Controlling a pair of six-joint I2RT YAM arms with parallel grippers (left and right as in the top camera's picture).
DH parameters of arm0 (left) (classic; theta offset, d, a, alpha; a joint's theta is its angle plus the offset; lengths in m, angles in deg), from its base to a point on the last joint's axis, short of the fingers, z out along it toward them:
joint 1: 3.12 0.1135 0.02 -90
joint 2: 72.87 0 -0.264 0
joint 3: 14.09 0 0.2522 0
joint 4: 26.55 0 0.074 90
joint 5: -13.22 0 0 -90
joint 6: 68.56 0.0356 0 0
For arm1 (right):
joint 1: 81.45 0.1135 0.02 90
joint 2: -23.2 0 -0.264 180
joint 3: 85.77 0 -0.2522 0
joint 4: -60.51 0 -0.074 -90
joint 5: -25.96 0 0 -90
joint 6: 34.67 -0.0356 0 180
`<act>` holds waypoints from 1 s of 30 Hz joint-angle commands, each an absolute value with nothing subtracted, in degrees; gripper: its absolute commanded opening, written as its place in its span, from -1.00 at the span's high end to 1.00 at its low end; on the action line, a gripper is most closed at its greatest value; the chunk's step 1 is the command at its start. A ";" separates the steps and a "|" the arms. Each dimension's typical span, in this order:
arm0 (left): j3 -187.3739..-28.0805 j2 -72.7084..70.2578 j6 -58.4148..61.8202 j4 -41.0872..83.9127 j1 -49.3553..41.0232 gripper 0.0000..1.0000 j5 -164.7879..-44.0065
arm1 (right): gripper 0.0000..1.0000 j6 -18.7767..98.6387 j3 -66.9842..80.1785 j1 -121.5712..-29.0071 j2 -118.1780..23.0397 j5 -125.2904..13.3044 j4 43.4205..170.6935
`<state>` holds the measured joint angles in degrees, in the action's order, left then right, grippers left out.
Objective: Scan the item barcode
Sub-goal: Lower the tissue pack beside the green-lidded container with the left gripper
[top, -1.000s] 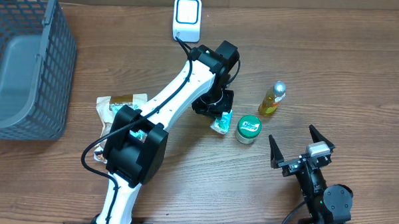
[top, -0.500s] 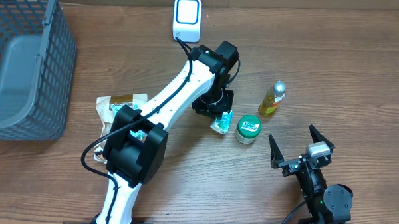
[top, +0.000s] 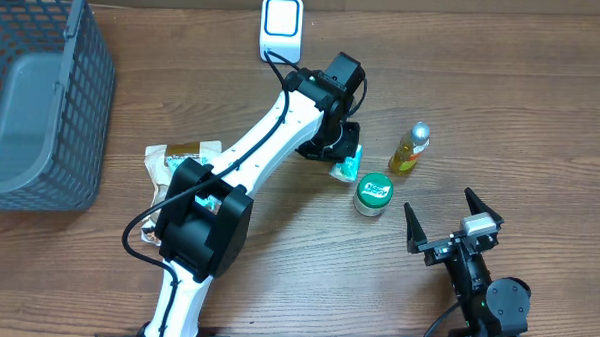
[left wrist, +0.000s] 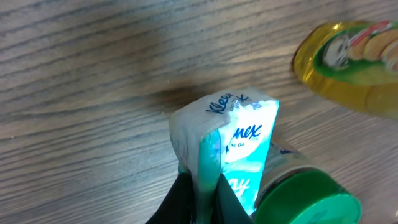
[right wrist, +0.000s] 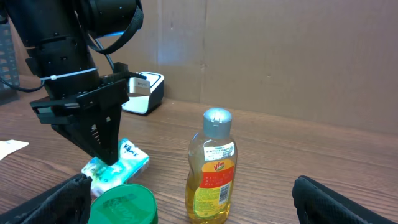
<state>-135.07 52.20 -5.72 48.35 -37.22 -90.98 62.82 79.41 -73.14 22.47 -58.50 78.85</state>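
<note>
My left gripper (top: 341, 148) is shut on a teal-and-white tissue pack (top: 347, 170), pinching its edge between the black fingers (left wrist: 186, 196). In the left wrist view the pack (left wrist: 230, 134) hangs tilted over the wood. From the right wrist view, the pack (right wrist: 121, 165) sits low, close to the table. The white barcode scanner (top: 281, 28) stands at the far edge, beyond the left gripper. My right gripper (top: 439, 205) rests open near the front right, holding nothing.
A green-lidded jar (top: 373, 192) stands right beside the pack. A yellow bottle (top: 411, 148) stands upright a little farther right. Snack packets (top: 185, 157) lie by the left arm's base. A grey plastic basket (top: 43, 89) fills the far left.
The left gripper has moved a little up and to the right with the tissue pack, away from its earlier spot left of the jar. The right arm has not moved.
</note>
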 commanded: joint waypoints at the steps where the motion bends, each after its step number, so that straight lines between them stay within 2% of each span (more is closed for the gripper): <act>1: -134.92 52.49 -9.98 47.91 -37.40 0.86 -91.20 | -1.00 62.71 80.03 -73.29 23.04 -58.85 78.65; 21: -131.75 52.49 -10.90 47.89 -37.75 0.81 -91.24 | -1.00 62.71 80.03 -73.29 23.04 -58.85 78.65; 30: -131.75 52.49 -10.96 43.39 -37.79 0.78 -91.24 | -1.00 62.71 80.03 -73.29 23.04 -58.85 78.65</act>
